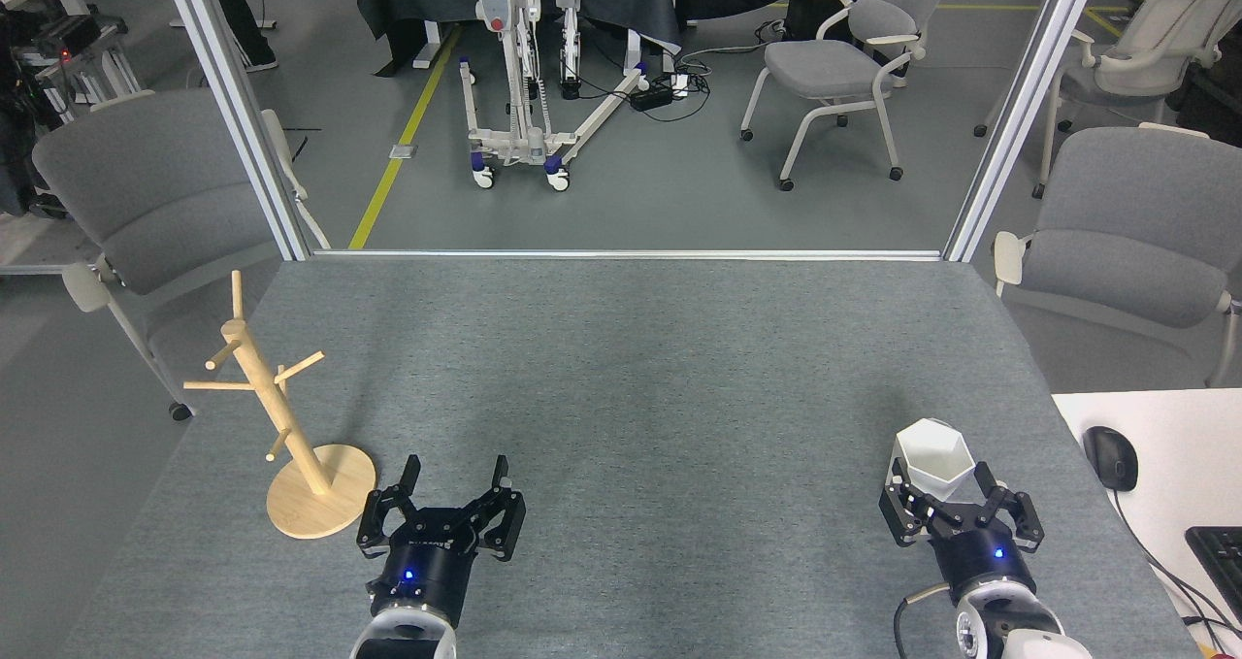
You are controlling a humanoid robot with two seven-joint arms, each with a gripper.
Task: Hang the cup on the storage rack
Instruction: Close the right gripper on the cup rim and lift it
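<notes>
Your right tool [961,496], fingers spread, straddles the near side of the white cup [932,459], upright on the tabletop [640,387]. The storage rack [291,436] stands far left, beside your released left tool [452,478].

One white cup [933,459] stands on the table at four o'clock. One wooden storage rack [291,436] stands at eight o'clock. Two grippers show, the left gripper [454,475] at seven o'clock and the right gripper [941,481] at five. Four grey chairs [155,203] ring the table's far side. One computer mouse [1109,457] lies at four o'clock.
</notes>
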